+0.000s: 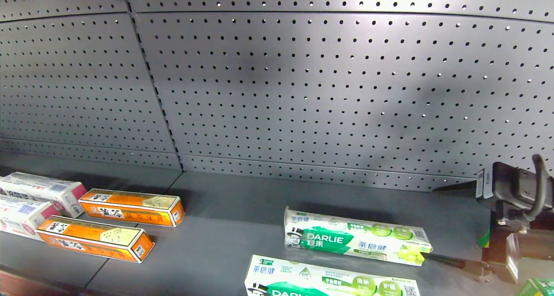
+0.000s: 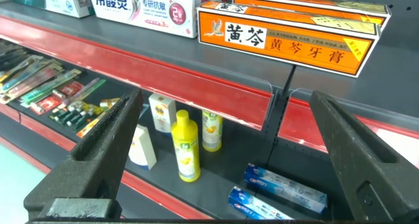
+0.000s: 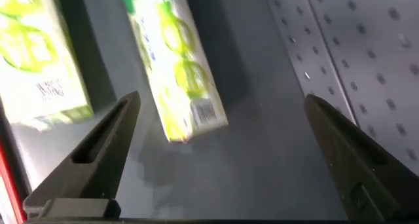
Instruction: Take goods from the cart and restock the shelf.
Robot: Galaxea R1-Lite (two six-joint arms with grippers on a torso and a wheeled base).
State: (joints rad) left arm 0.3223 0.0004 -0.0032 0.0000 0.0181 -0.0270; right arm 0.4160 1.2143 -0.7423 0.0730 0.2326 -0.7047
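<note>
Green toothpaste box [image 1: 329, 281], the nearest of the goods, lies flat at the front of the shelf [image 1: 229, 226], its lower part cut off by the head view's edge. A corner of a further green box [image 1: 539, 286] pokes in at the far right, too little of it to make out. Just behind the first lies a second green box [image 1: 357, 239], also flat, its long side running across the shelf. The right jaws stand spread and empty at its right-hand end; one dark tip reaches to that end, touching it or just short, I cannot tell which. In the right wrist view this second green box [image 3: 177, 73] runs away from the gap between the jaws, barcoded end nearest them, with the Green toothpaste box [image 3: 39, 60] beside it and apart. Both carry green-and-white print with lime pictures; the small labels are too fine to read. The left jaws, spread wide and holding nothing, hang before the shelf's red front edge [image 2: 163, 73], facing an orange box [image 2: 288, 37]. On a lower shelf stand yellow bottles [image 2: 185, 149] and lie blue boxes [image 2: 285, 188]. Farther left on the shelf, the orange box [image 1: 95, 239] lies slanted with a second orange box [image 1: 132, 207] behind it, beside white-and-pink boxes [image 1: 21, 216] cut off at the edge. Behind everything rises the grey pegboard [image 1: 303, 92].
</note>
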